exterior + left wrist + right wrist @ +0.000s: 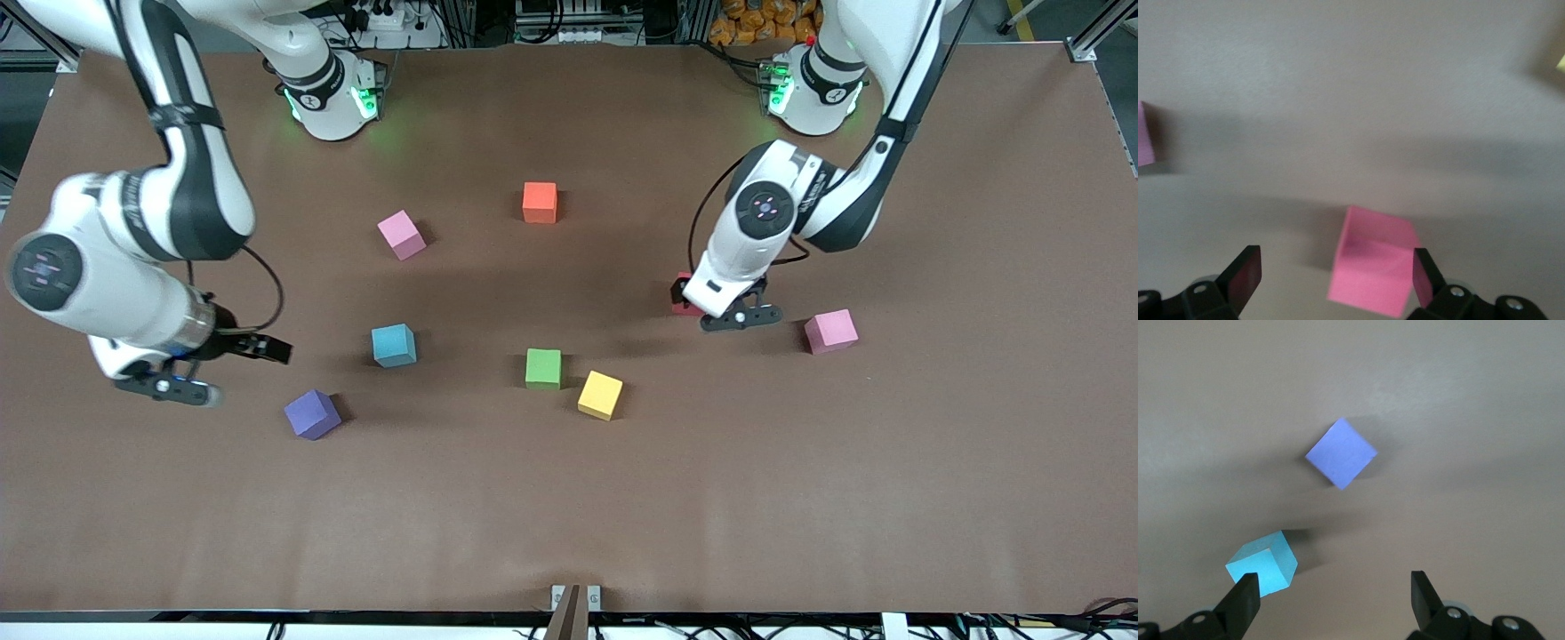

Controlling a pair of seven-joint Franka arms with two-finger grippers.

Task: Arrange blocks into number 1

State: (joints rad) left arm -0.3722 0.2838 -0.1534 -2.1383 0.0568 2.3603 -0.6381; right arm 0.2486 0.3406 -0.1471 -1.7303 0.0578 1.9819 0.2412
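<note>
Up front, the high camera shows the brown table point(569, 498) with cubes scattered about its middle. The orange block point(540, 202) sits closest to the robots' edge; the light blue block point(394, 345), the purple block point(312, 414) and the yellow block point(600, 395) lie nearer the camera's edge, the yellow one just beside a green cube point(543, 368). One pink cube point(401, 235) lies toward the right arm's end, another pink cube point(831, 331) toward the left arm's end. The left gripper point(738, 316) is low over the red block point(683, 298), mostly hidden beneath it. The right gripper point(200, 369) hangs near the right arm's end of the table.

Next, the left wrist view: the left gripper's point(1331, 280) fingers point(1243, 275) stand wide apart, with the red block point(1375, 261) between them, close against one finger.

Lastly, the right wrist view: the right gripper point(1335, 600) is spread wide and holds nothing, the light blue block point(1265, 563) by one finger and the purple block point(1341, 453) apart from it.
</note>
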